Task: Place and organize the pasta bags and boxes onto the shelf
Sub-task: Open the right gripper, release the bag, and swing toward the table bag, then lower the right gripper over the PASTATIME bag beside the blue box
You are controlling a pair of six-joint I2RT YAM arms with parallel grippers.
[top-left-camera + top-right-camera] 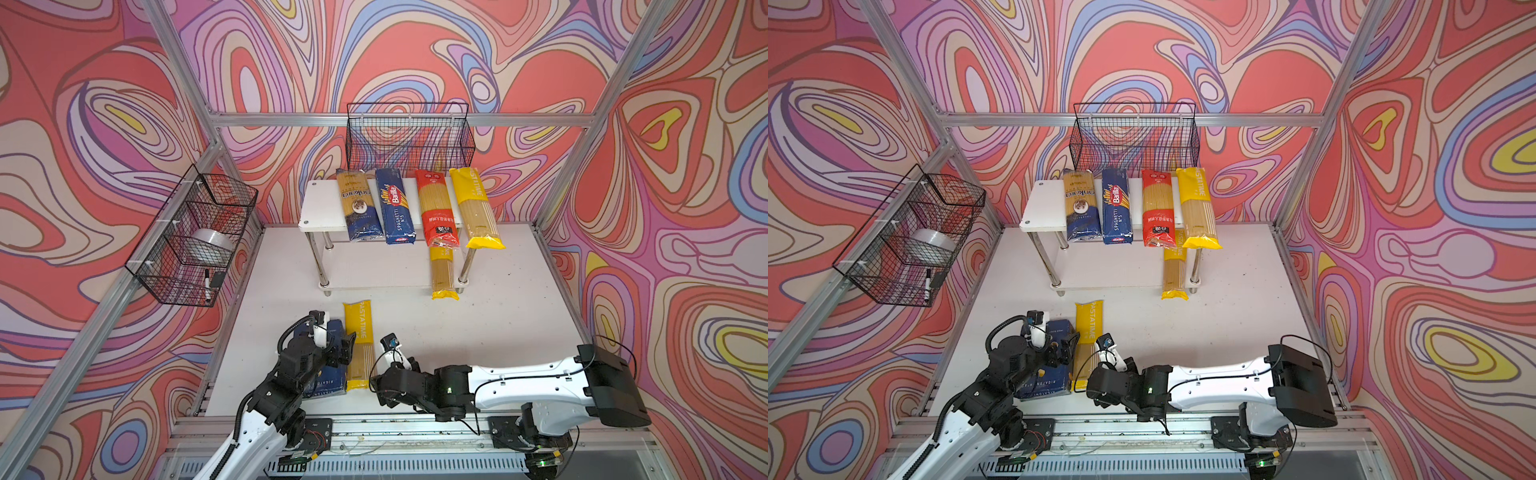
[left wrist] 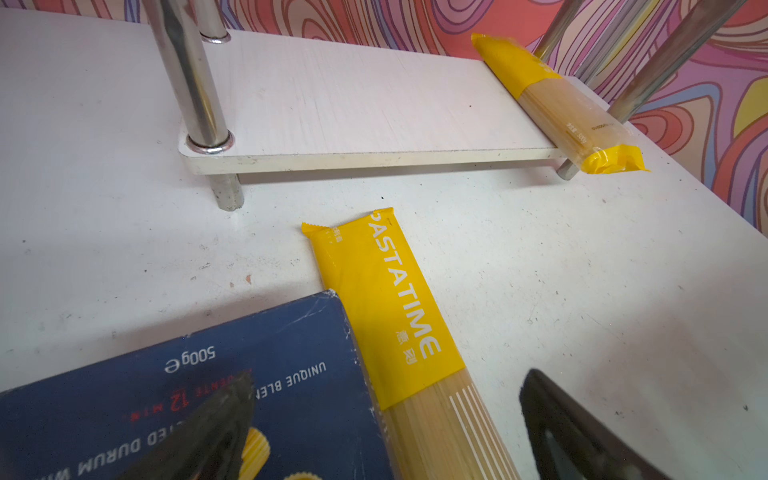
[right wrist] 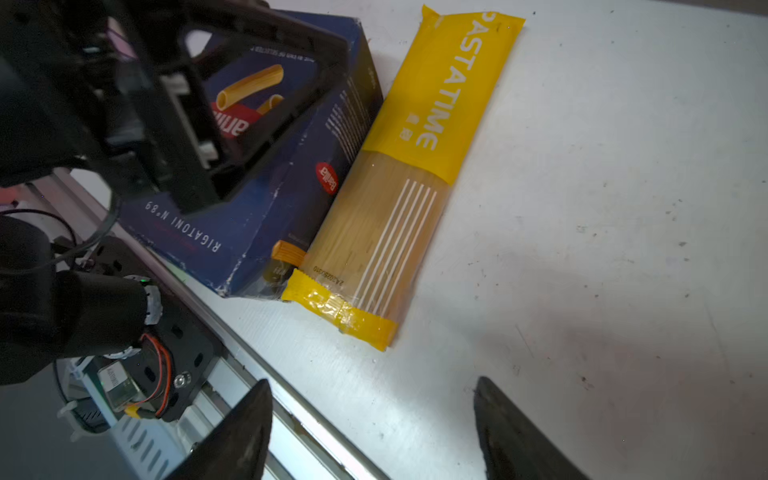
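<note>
The left end effector (image 2: 386, 378), jaws apart, hovers over the box (image 2: 232, 357) and the bag (image 2: 386, 291) lying against it on the worktop (image 2: 540, 270). The right end effector (image 3: 372, 384), also apart and empty, is near the bag's end. Probably next: close on the bag, carry it to the shelf (image 1: 322, 203).

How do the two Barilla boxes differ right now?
The rigatoni box is wide; the spaghetti box is long and narrow. The rigatoni box lies on the table; the spaghetti box lies on the top board of the shelf. Both are dark blue with a red Barilla logo.
</note>
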